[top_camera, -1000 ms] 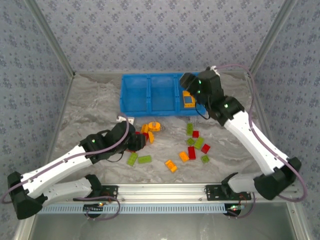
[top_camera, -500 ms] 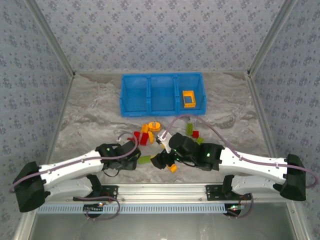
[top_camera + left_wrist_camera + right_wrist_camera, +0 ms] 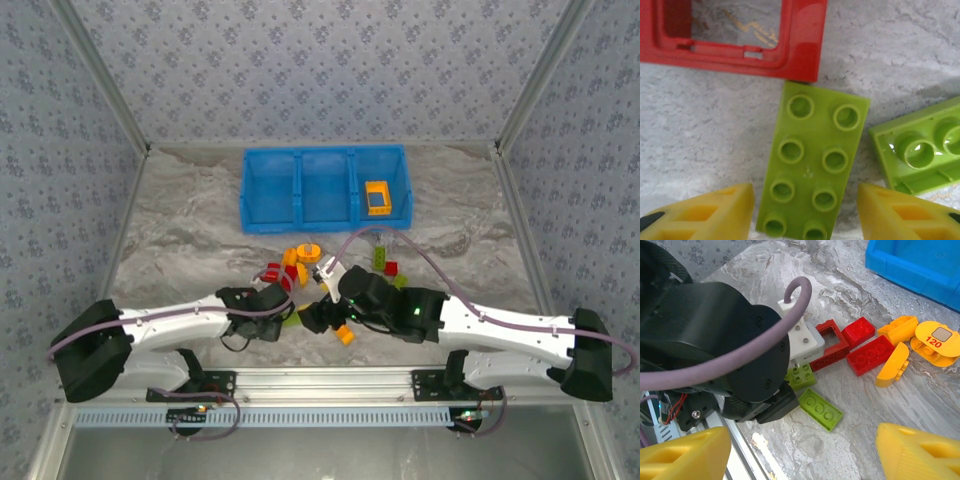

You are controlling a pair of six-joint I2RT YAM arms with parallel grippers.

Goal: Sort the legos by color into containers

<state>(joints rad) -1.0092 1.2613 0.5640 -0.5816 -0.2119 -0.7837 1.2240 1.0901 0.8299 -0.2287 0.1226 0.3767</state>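
1. Left gripper [image 3: 805, 215] is low over the table [image 3: 700, 130], fingers apart, straddling a flat green brick [image 3: 812, 165]. The left finger is just beside the brick and there is a gap on the right, so it is not clamped.
2. In the left wrist view, a second green brick [image 3: 920, 147] lies underside up just right of the first. A red frame [image 3: 740, 35] sits at the first brick's far end, about touching.
3. Right gripper [image 3: 802, 455] is just beside the left arm's wrist [image 3: 715, 340], fingers wide apart with nothing between them, above bare table.
4. In the top view, an orange brick [image 3: 345, 335] lies near the right gripper.
5. Past the red frame in the right wrist view are two red bricks [image 3: 871, 355], two curved orange pieces [image 3: 892, 365] and an orange disc [image 3: 935, 340] marked 120, all close together.
6. Farther right in the top view, a far green brick [image 3: 380, 258] and a far red brick [image 3: 391, 267] lie side by side.
7. The blue bin [image 3: 325, 222] stands at the far side of the table with three compartments. An orange lego [image 3: 377, 197] is in the right one.
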